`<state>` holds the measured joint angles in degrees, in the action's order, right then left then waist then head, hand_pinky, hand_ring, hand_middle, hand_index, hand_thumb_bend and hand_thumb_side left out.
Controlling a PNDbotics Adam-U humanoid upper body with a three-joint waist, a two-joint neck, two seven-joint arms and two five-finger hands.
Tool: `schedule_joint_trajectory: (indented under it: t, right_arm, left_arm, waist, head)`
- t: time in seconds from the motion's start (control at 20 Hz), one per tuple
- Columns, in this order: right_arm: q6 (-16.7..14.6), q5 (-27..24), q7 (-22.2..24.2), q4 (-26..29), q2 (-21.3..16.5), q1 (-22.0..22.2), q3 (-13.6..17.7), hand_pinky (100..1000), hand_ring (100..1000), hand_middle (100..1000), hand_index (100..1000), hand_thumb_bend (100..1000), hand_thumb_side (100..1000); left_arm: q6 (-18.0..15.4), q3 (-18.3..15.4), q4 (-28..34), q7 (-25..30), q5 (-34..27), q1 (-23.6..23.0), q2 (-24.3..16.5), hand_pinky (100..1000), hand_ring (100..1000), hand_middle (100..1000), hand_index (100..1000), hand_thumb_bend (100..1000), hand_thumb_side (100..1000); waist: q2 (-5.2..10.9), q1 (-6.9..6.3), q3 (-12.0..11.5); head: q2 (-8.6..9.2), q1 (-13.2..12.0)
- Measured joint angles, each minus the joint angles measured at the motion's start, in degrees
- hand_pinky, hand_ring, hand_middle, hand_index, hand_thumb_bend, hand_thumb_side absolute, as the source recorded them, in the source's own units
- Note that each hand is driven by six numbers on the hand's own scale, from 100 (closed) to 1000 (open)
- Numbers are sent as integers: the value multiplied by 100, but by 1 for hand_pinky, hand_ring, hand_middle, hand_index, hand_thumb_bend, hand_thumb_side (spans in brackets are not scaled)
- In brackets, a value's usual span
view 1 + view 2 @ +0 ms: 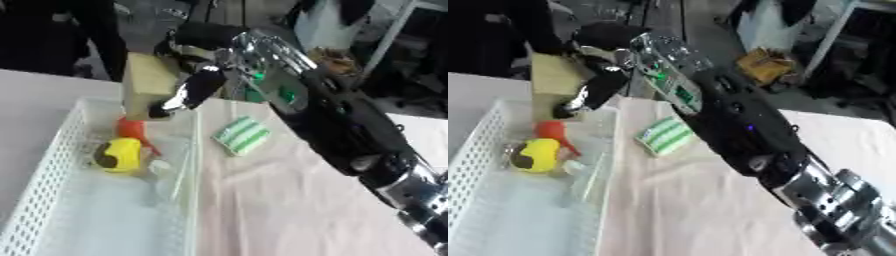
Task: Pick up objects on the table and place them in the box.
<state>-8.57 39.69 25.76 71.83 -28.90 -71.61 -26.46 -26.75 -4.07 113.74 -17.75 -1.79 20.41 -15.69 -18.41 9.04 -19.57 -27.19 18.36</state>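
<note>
The right robot hand (194,90), arm outstretched, grips a tan block (149,82) above the white basket (52,165).

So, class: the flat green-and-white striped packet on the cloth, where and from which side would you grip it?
Probably from above, pinching across its two long edges. The green-and-white striped packet lies flat on the pale pink cloth, set diagonally, just outside the white mesh box, so no side face offers purchase. The right hand is holding a tan block over the box.

Pale pink cloth (289,200) over the white table (35,95).
</note>
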Motion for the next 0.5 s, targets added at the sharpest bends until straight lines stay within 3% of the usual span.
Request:
schedule_joint_trajectory:
  t: [0.5]
  right_arm:
    - [21, 380, -351, -438, 490, 81, 264, 830, 545, 250, 404, 279, 713]
  left_arm:
    - [-29, 30, 0, 37, -40, 132, 61, 960, 933, 1000, 920, 100, 1000]
  waist:
    - [-173, -42, -220]
  head:
    - [354, 285]
